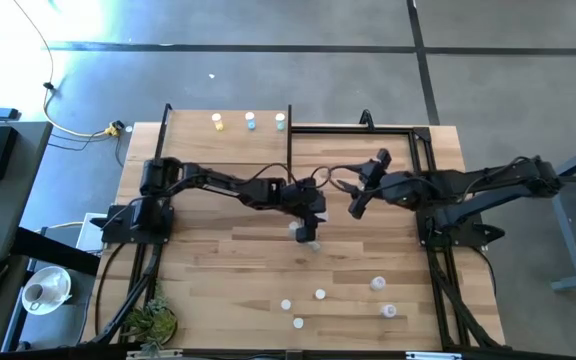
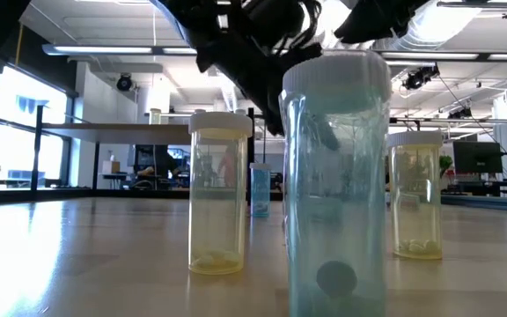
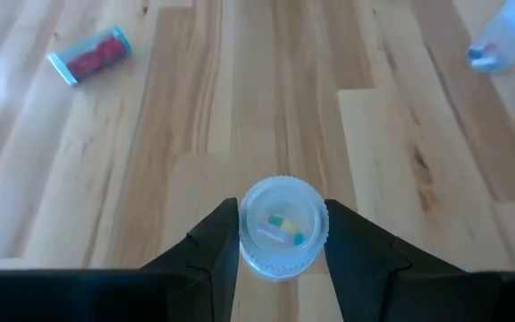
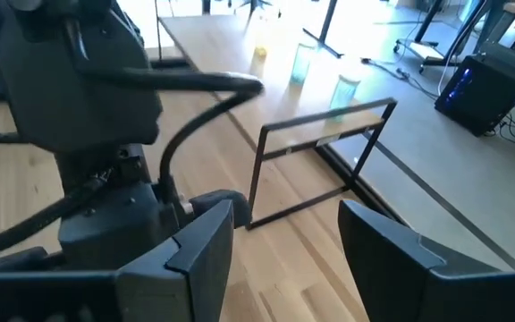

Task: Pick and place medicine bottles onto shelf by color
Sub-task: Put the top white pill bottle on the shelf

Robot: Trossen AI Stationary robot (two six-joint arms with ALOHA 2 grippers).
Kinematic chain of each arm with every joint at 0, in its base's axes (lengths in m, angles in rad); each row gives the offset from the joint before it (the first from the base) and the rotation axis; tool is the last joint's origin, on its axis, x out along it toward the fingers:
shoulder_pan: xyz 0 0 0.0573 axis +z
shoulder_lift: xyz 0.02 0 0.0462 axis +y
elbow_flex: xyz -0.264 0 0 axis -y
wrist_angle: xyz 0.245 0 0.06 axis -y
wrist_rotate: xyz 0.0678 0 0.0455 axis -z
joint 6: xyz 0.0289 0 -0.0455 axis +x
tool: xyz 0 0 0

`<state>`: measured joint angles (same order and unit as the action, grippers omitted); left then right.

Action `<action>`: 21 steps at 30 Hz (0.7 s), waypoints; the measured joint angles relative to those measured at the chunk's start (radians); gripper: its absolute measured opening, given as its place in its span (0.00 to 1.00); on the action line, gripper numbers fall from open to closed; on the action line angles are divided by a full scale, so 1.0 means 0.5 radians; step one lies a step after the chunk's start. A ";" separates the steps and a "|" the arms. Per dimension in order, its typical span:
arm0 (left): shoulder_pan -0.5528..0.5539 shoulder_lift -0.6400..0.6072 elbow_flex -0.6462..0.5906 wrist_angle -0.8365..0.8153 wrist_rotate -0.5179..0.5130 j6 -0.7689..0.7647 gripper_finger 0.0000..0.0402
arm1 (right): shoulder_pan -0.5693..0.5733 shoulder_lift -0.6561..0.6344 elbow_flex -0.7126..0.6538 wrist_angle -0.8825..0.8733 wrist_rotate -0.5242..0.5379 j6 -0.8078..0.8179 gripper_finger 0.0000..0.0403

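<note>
My left gripper [image 1: 306, 228] reaches to the middle of the table and is shut on a pale-blue medicine bottle [image 3: 282, 234] with small pills showing through its clear bottom. My right gripper [image 4: 284, 259] hangs open just to the right of it, above the table, with nothing between its fingers. Three medicine bottles, yellow [image 1: 217, 121], blue [image 1: 251, 121] and greenish [image 1: 280, 121], stand along the far edge of the shelf [image 1: 193, 145]. Several more bottles stand near the front edge [image 1: 320, 294]. My left gripper pinches the bottle by its clear body, one finger [image 3: 217, 246] on each side. The fingers slant down toward it from the table's left. The bottom faces the wrist camera and hides the bottle's capped end, so I cannot tell whether it is off the table.
A bottle with red contents [image 3: 88, 55] lies on its side on the planks, and a pale one [image 3: 503, 40] lies farther off. A thin black frame [image 1: 358, 128] stands at the far right. In the low view, a tall blue bottle [image 2: 333, 176] and two yellow ones [image 2: 220, 194] stand close by.
</note>
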<state>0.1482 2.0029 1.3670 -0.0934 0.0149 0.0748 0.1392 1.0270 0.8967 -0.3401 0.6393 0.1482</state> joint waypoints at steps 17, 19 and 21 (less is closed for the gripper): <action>0.084 -0.759 0.001 -0.735 -0.132 0.068 0.31 | 0.000 -0.325 0.000 -0.232 -0.059 0.115 0.48; 0.113 -0.896 0.001 -0.851 -0.226 0.068 0.31 | 0.000 -0.326 0.000 -0.272 -0.108 0.164 0.48; 0.150 -1.029 0.002 -0.981 -0.345 0.052 0.31 | 0.001 -0.328 0.000 -0.330 -0.138 0.214 0.48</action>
<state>0.2234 1.4884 1.3678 -0.5837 -0.1578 0.1008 0.1394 0.8631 0.8967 -0.5051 0.5701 0.2554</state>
